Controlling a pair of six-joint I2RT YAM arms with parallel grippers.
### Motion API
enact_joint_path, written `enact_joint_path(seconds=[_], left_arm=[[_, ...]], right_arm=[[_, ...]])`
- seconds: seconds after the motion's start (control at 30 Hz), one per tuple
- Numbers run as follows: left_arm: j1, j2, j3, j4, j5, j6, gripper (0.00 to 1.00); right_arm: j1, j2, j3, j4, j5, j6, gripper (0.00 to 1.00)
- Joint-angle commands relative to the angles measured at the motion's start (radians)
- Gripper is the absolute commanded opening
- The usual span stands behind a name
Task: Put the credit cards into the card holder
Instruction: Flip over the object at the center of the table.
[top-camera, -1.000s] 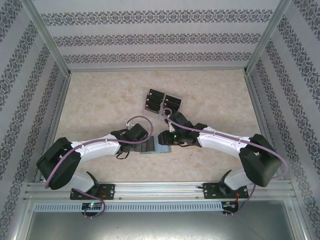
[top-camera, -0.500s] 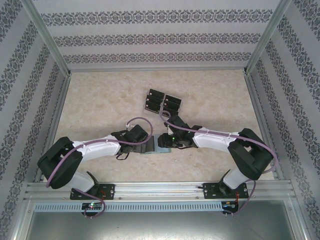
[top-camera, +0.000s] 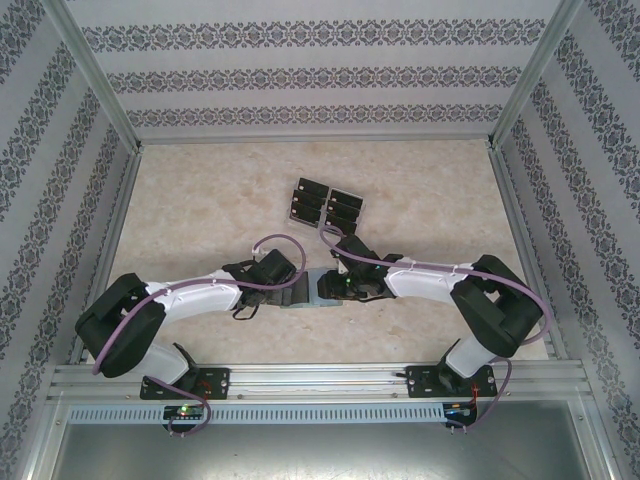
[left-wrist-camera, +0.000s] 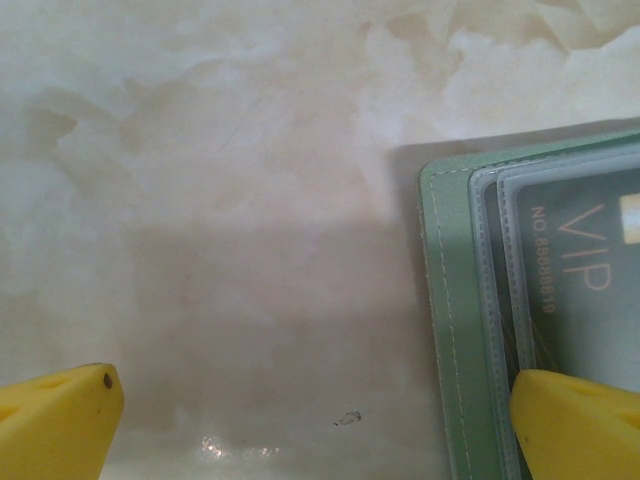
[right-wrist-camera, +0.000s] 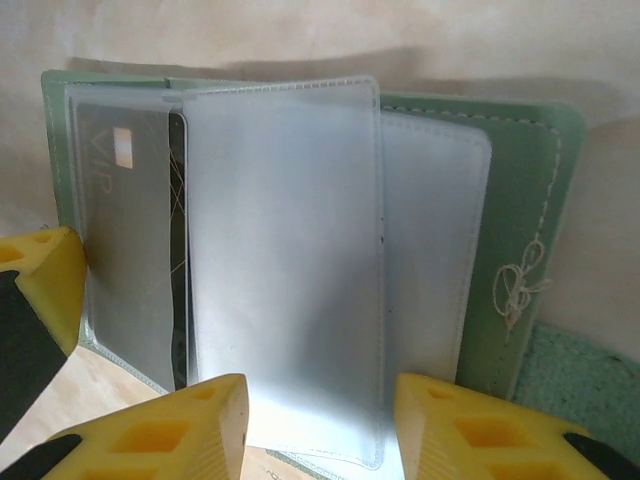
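The green card holder (right-wrist-camera: 520, 200) lies open on the table between both grippers (top-camera: 312, 297). A black VIP credit card (right-wrist-camera: 125, 230) sits in its left clear sleeve (left-wrist-camera: 590, 270). Another clear sleeve (right-wrist-camera: 285, 250) stands raised between the yellow fingers of my right gripper (right-wrist-camera: 318, 430), whose jaws are apart. My left gripper (left-wrist-camera: 315, 420) is open wide, and its right finger (left-wrist-camera: 575, 420) rests on the holder's edge (left-wrist-camera: 445, 300). Several more black credit cards (top-camera: 325, 203) lie farther back. In the top view, the left gripper (top-camera: 298, 290) and right gripper (top-camera: 330, 287) meet at the holder.
The spare cards sit on a clear tray (top-camera: 345, 222) just behind the right wrist. Metal frame rails (top-camera: 300, 380) and patterned walls close in the marble table (top-camera: 200, 200). A green cloth patch (right-wrist-camera: 590, 380) shows beside the holder.
The right arm has drawn in, its elbow moving left and its gripper sinking lower over the holder. The left arm has stayed still.
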Motion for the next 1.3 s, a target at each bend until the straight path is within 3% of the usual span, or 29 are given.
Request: enact_joint_path(seconds=[0.0,0.3,0.53,0.83,1.1,1.2,1.27], left_arm=[[0.011,0.015,-0.012,0.01,0.001,-0.013,1.0],[0.01,0.019,-0.009,0.012,0.004,-0.012,1.0],[0.01,0.013,-0.005,0.008,0.004,-0.014,1.0],[0.012,-0.039,0.004,-0.028,-0.021,-0.03,1.0],[0.026,-0.139,0.0,-0.094,-0.065,-0.088,1.0],[0.036,-0.186,-0.016,-0.104,-0.08,-0.11,1.0],[0.045,-0.219,-0.026,-0.11,-0.09,-0.123,1.0]], right_arm=[[-0.01,0.03,-0.009,0.033,-0.009,0.009,0.44],[-0.009,0.031,0.003,0.097,-0.067,0.004,0.43],[-0.009,-0.006,-0.003,0.101,-0.069,0.012,0.36],[-0.007,-0.004,0.03,0.079,-0.076,0.006,0.0],[0.018,0.012,0.101,0.039,-0.082,-0.006,0.0],[0.03,0.045,0.137,0.033,-0.091,-0.009,0.07],[0.039,0.071,0.162,0.03,-0.093,-0.009,0.17]])
